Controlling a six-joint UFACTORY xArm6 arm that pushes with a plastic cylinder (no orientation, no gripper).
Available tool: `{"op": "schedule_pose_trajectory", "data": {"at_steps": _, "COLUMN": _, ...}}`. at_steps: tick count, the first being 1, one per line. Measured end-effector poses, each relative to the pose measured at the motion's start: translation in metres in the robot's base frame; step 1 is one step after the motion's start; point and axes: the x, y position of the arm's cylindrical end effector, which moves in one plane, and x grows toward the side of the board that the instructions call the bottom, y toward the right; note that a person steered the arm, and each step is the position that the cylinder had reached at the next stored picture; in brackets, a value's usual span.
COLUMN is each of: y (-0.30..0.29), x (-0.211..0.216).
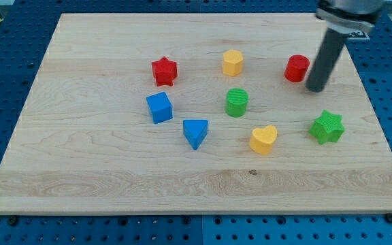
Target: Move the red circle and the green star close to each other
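Observation:
The red circle [296, 69] stands on the wooden board near the view's upper right. The green star [327, 127] lies below it and a little to the right, apart from it by about two block widths. My tip [316, 89] is on the board just right of and slightly below the red circle, close to it or touching it, and above the green star. The dark rod rises from the tip toward the view's top right.
Other blocks on the board [80, 170]: a red star [164, 71], a yellow hexagon [233, 62], a green cylinder [237, 102], a blue cube [159, 107], a blue triangle [195, 132] and a yellow heart [263, 139]. The board's right edge lies near the green star.

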Motion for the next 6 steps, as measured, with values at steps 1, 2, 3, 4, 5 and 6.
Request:
{"op": "schedule_pose_trajectory", "data": {"at_steps": 1, "y": 0.024, "x": -0.027}}
{"op": "schedule_pose_trajectory", "data": {"at_steps": 2, "y": 0.024, "x": -0.068}}
{"op": "schedule_pose_trajectory", "data": {"at_steps": 3, "y": 0.004, "x": -0.076}}
{"op": "schedule_pose_trajectory", "data": {"at_steps": 4, "y": -0.016, "x": -0.072}}
{"op": "schedule_pose_trajectory", "data": {"at_steps": 5, "y": -0.030, "x": -0.070}}
{"op": "schedule_pose_trajectory", "data": {"at_steps": 6, "y": -0.053, "x": -0.064}}
